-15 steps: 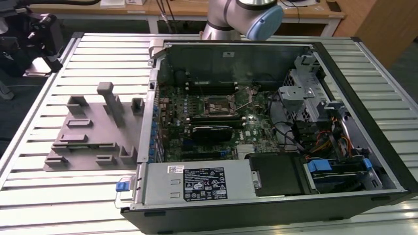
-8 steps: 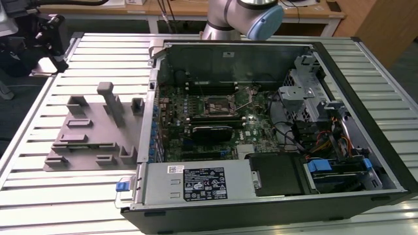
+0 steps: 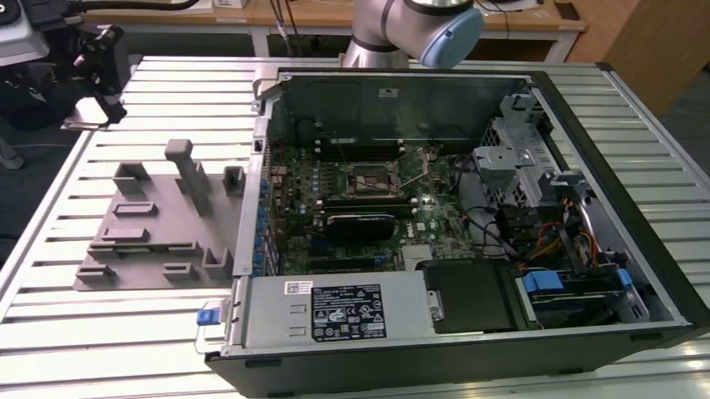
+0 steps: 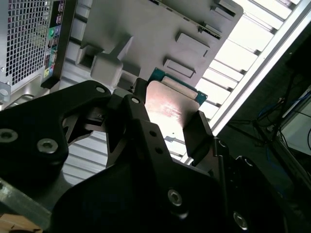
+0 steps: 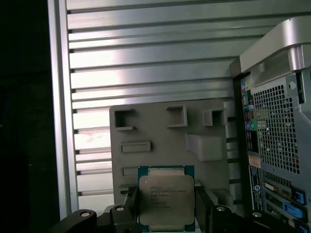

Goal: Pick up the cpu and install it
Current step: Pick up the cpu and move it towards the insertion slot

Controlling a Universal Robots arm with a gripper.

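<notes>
Your tool [image 5: 166, 208] is clenched on the cpu [image 5: 166, 194]. Its black fingers [image 4: 197, 131] press two opposite edges, and the silver lid faces the first wrist view. The chip seems lifted clear of the grey tray [image 5: 160, 136] on the slatted tabletop [image 5: 146, 63], beside the case [image 5: 277, 121]. The pick looks done. The install is not: the chip is well apart from the socket [image 3: 370, 179] inside the case.

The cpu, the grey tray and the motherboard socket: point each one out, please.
cpu [image 5: 166, 201], first wrist view, middle of its silver metal top.
grey tray [image 3: 166, 220], exterior view, bare flat part of its base.
motherboard socket [image 3: 370, 178], exterior view, middle of the square frame.
</notes>
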